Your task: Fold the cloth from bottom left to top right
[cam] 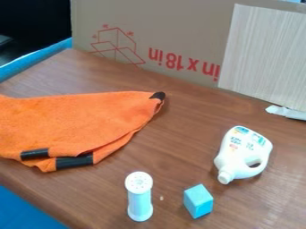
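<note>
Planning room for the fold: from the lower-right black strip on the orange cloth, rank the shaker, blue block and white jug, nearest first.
1. Shaker, lower right of the strip.
2. Blue block, farther right.
3. White jug, farthest right.

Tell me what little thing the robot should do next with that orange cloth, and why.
I'd probably have it pinch the cloth at the lower black strip and lift that edge slightly toward the dark tip at upper right. The strip lies at the bottom, well apart from that tip, and the white bottle is off to the right, seemingly out of the way.
</note>
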`<action>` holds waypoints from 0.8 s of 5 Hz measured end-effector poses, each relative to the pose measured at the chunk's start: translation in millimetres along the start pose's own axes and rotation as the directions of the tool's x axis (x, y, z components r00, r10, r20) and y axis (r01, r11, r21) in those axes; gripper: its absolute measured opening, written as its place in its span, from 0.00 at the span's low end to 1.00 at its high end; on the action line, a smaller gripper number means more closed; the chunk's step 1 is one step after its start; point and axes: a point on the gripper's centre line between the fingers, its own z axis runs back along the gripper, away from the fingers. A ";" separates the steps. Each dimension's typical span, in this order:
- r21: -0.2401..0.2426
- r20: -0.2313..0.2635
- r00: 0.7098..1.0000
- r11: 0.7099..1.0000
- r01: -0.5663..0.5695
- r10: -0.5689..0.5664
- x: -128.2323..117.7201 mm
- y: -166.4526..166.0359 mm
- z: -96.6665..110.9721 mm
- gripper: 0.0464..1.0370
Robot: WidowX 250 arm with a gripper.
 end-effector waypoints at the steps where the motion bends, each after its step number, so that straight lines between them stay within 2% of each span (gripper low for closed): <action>1: -0.034 -0.015 1.000 0.999 -0.011 0.010 -3.4 1.1 -11.9 0.96; 2: -0.027 -0.007 1.000 1.000 -0.010 0.010 -6.2 2.9 -25.0 0.96; 4: -0.047 0.016 0.999 0.998 -0.048 0.049 -8.2 10.1 -54.7 0.96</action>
